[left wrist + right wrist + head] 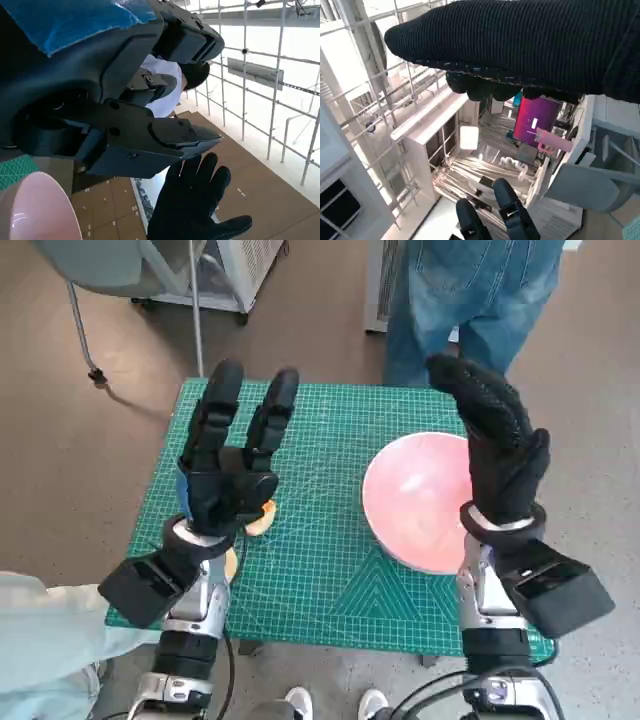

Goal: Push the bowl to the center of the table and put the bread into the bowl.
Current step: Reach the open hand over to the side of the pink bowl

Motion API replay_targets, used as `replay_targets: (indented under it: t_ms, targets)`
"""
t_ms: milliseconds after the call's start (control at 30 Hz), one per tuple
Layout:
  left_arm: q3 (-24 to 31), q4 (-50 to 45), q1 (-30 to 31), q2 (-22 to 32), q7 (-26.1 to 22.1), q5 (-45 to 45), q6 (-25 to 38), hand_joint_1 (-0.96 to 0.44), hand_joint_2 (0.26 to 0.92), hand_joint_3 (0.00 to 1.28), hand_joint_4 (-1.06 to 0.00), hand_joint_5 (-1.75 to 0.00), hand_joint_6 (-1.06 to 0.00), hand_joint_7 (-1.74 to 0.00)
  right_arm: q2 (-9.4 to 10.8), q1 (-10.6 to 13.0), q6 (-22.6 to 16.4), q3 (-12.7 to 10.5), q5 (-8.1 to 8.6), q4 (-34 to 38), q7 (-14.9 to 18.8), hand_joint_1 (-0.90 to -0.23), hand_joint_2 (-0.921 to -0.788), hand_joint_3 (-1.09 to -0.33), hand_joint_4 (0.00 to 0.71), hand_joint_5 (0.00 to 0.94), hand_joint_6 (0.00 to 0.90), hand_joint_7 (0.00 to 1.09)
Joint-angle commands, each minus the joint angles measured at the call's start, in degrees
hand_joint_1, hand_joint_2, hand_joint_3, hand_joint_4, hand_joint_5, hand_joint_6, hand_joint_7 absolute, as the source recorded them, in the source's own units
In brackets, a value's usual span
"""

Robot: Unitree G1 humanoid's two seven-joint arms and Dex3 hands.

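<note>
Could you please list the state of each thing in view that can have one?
Pink round bowl: upright, empty, on the table's right side, not centred.
Bread piece: on the green mat, mostly hidden under the left hand.
Left hand: raised, fingers apart, holding nothing.
Right hand: raised over the bowl, holding nothing.

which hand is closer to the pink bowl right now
Right. The right hand is raised open right over the bowl, overlapping its right rim. The left hand is raised over the table's left side, clear of the bowl.
</note>
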Motion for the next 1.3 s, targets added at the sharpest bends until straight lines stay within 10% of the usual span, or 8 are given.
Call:
replay_targets:
  t_ms: [33, 833, 1100, 1300]
  targets:
    - [-0.1, -0.5, 0.2, 0.2, 0.1, 0.4, 0.2, 0.01, 0.921, 0.25, -0.27, 0.0, -0.42, 0.0, 0.3, 1.2, 0.7, 0.1, 0.24, 0.1, 0.5, -0.546, -0.921, -0.829, 0.241, 0.049, -0.001, 0.73]
    - [-0.1, -0.1, -0.1, 0.2, -0.1, 0.4, -0.1, 0.01, 0.921, 0.25, -0.27, 0.0, -0.42, 0.0, -0.8, 1.3, 0.4, -1.0, 1.2, 0.7, 1.0, -0.555, -0.921, -0.829, 0.241, 0.047, -0.001, 0.73]
    - [-0.1, -0.1, 0.1, 0.3, -0.1, 0.4, -0.4, 0.02, 0.921, 0.25, -0.27, 0.0, -0.42, 0.0, -4.9, 1.1, -2.8, -6.3, 3.35, 7.5, 2.0, -0.559, -0.921, -0.819, 0.239, 0.046, -0.001, 0.73]
    - [0.1, 0.3, 0.3, 0.4, -0.2, 0.3, -0.6, 0.02, 0.921, 0.25, -0.27, 0.0, -0.42, 0.0, -6.9, 1.0, -6.5, -11.9, -1.39, 16.2, -6.5, -0.567, -0.921, -0.792, 0.245, 0.045, 0.0, 0.7]
